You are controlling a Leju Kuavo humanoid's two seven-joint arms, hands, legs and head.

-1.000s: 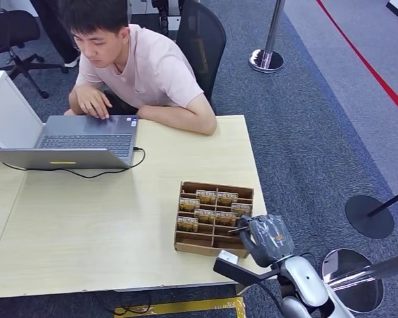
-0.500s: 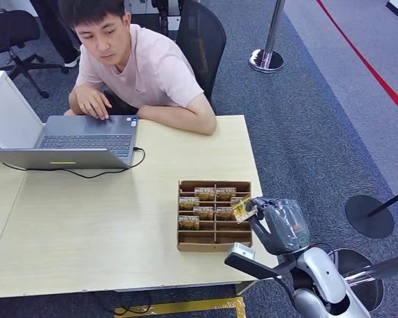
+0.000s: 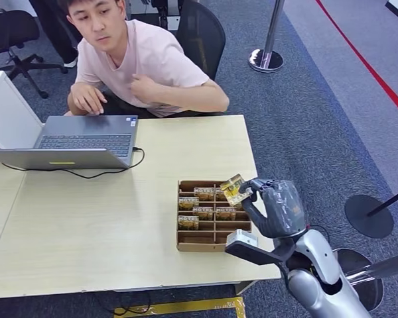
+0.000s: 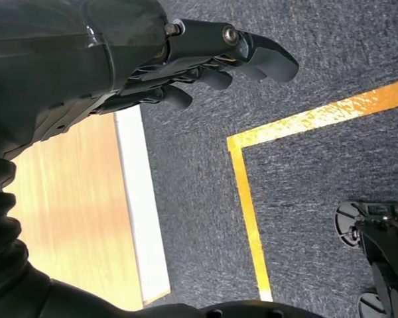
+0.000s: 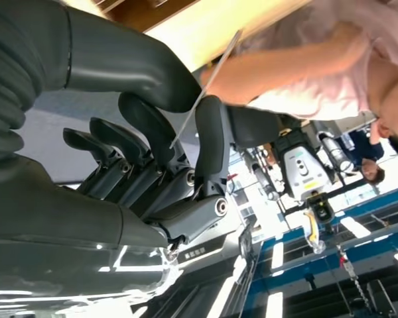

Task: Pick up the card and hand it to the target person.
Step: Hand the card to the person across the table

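Note:
My right hand (image 3: 274, 207) pinches a yellow-green card (image 3: 233, 188) and holds it lifted just above the right end of the brown cardboard card box (image 3: 214, 242). In the right wrist view the card (image 5: 207, 86) shows edge-on as a thin strip between the thumb and a dark finger of that hand (image 5: 152, 165). The person in a pink shirt (image 3: 149, 63) sits at the table's far side, with one hand at the chest and the other by the laptop. My left hand (image 4: 207, 59) hangs beside the table edge over the carpet, fingers loosely extended, holding nothing.
The box holds several more cards (image 3: 203, 204) in its compartments. An open grey laptop (image 3: 81, 140) with a black cable lies at the far left of the wooden table (image 3: 97, 225). Stanchion bases (image 3: 369, 216) stand on the carpet to the right. A black office chair (image 3: 203, 36) is behind the person.
My right hand has risen out of the box with a card pinched in it and moved toward the person. The person has looked up and drawn one arm off the table to the chest.

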